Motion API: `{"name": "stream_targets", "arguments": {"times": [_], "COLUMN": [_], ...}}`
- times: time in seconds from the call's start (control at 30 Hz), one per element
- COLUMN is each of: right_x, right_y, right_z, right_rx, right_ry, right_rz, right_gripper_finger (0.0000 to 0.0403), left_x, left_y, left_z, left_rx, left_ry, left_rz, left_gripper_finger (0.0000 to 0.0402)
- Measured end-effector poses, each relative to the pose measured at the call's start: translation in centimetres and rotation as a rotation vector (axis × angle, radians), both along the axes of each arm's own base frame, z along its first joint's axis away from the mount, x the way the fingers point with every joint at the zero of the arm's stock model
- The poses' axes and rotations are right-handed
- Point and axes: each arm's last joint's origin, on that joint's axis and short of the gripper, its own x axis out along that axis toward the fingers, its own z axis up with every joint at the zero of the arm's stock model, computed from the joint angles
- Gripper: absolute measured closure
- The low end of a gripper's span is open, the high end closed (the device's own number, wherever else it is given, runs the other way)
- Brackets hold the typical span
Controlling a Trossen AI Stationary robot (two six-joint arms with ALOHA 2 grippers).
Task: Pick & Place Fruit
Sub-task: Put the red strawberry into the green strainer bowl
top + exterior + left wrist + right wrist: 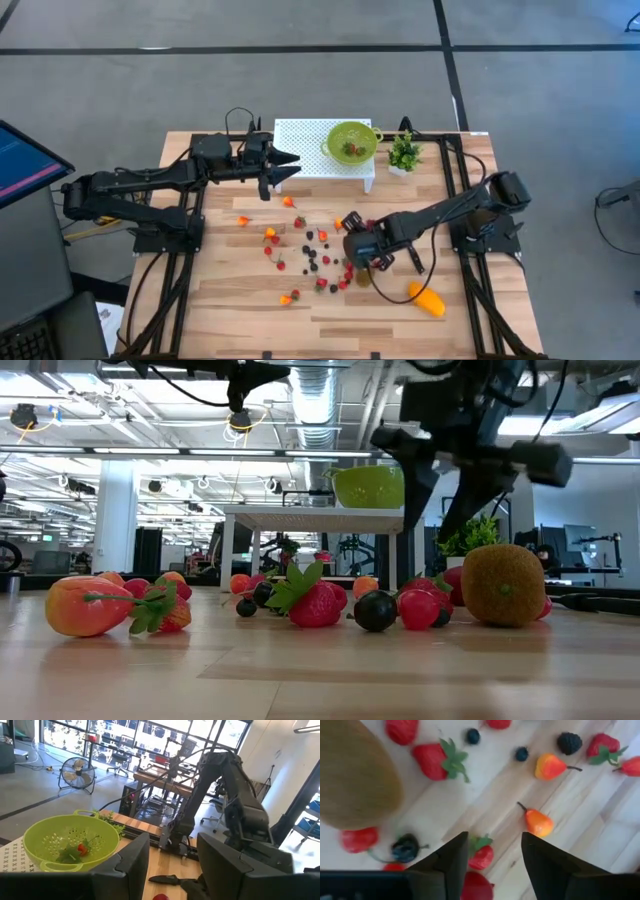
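Likely light, stiff, slippery: strawberry (481,854) beneath the right end effector (490,865), fingers parted, empty; grip its body.

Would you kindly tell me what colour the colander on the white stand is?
Lime green colander, clearest in the left wrist view.

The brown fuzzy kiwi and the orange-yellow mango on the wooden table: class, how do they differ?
The brown fuzzy kiwi is dull, rounded and lies among the small berries beneath the right gripper. The orange-yellow mango is bright, longer and lies alone nearer the table edge, with no gripper above it. Both rest on the wooden table, ungrasped.
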Motion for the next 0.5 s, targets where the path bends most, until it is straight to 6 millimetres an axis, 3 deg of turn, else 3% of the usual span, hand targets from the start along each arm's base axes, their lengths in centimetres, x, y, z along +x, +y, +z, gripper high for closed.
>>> {"name": "stream_targets", "arguments": {"times": [0.2,0.5], "right_x": [-0.1,-0.7], "right_y": [-1.2,-1.5], "right_z": [-1.2,-2.7], "right_rx": [-0.024,-0.04], "right_ry": [0.009,0.028], "right_rz": [0.032,0.089], "right_gripper_finger": [0.0222,0.0226], "left_x": [0.0,0.0], "left_y": [0.0,0.0], "left_z": [0.0,0.0], "left_rx": [0.001,0.001], "left_ry": [-0.003,-0.004], "left_rz": [0.0,0.0], "left_gripper_finger": [0.0243,0.0243]}}
